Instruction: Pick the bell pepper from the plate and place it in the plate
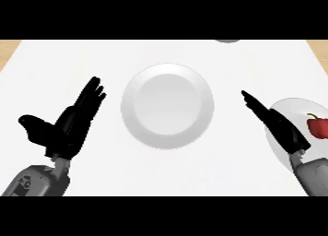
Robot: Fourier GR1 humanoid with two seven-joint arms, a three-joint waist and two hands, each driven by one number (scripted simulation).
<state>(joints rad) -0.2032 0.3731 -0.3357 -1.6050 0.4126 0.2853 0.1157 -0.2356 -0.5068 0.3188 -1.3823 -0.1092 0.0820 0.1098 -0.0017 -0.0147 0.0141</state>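
Spreading white under everything, the counter (pixel 71 60) carries a large empty plate (pixel 167 106) at its middle. Right of that plate, a second plate (pixel 292 107), cut off by the frame edge, holds the red bell pepper (pixel 320 126). The right hand (pixel 279 126) overlaps its rim, fingers straight together. Left of the middle plate, the left hand (pixel 70 124) rests spread. Small letter-like markings show on the left forearm.

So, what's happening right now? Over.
Both hands open, left, right. Pepper on right plate, untouched. Middle plate bare. Nothing in the way.

White desk (pixel 71 60) filling most of the view, light wood surface (pixel 2 50) at both far corners, even soft light, faint shadows
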